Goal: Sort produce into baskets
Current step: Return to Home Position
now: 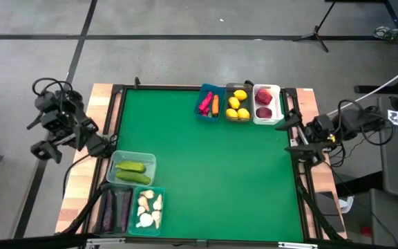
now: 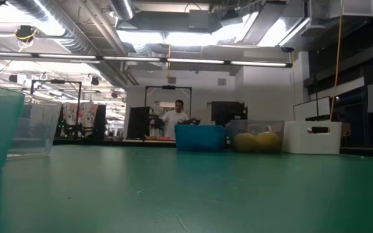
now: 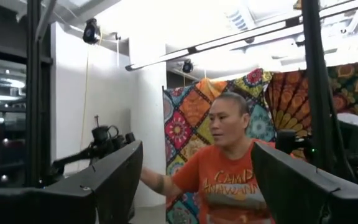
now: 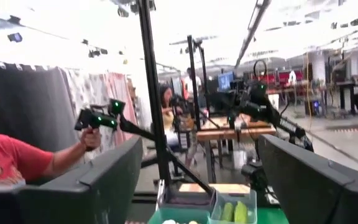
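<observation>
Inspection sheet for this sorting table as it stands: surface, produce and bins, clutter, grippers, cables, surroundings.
Surface: green mat, bare between the bins.
Job's things: row at the far edge: blue bin holds pink pepper and carrot; grey-clear bin holds lemons; white bin holds beets. Group near the left arm: clear bin holds cucumbers; dark bin holds eggplants; teal bin holds garlic.
Clutter: nothing seen.
Grippers: left gripper and right gripper open, empty, at the table's sides.
Cables: cable loops on the left arm; white cable beyond the right arm.
Surroundings: tripod on the floor; person beside the rig.
</observation>
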`<state>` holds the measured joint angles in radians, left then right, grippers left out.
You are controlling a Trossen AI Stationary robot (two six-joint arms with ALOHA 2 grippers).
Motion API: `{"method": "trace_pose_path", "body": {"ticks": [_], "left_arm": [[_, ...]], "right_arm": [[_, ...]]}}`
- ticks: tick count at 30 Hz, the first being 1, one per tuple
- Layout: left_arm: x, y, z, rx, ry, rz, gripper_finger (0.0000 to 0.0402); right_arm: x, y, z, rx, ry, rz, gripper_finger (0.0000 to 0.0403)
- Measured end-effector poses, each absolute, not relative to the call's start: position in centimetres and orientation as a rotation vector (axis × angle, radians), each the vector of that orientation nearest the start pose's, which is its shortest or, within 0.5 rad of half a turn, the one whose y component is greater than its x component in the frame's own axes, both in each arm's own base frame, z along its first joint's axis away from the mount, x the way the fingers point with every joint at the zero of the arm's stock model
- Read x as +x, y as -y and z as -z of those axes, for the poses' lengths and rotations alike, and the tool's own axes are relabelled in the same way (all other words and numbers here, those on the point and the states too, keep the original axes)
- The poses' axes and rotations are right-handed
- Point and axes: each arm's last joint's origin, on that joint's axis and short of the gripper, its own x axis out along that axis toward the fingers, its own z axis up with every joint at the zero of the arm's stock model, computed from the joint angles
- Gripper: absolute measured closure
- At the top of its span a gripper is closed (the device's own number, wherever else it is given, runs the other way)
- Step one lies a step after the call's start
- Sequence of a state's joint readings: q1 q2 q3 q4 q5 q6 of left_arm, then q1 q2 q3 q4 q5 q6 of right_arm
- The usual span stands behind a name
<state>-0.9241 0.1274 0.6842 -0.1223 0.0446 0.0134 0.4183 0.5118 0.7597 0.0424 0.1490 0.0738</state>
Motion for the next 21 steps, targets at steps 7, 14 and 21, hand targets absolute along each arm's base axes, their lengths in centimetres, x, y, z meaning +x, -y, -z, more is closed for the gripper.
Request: {"method": "trace_pose_path", "body": {"ticks": [7,14,21], "left_arm": [[-0.2,0.0,-35.0,-0.178,0.447,0.945,0.0105],[-0.8,-0.7,-35.3,-0.192,0.432,0.975,0.0105],[0.2,0.7,-33.5,-0.099,0.385,0.987,0.0105]], "right_arm": [[7.3,-2.7,-35.8,0.183,0.341,-0.254,0.0084],[6.2,-2.2,-34.4,0.196,0.347,-0.24,0.0084],[6.1,-1.9,-31.5,0.235,0.298,-0.167,0.0084]]}}
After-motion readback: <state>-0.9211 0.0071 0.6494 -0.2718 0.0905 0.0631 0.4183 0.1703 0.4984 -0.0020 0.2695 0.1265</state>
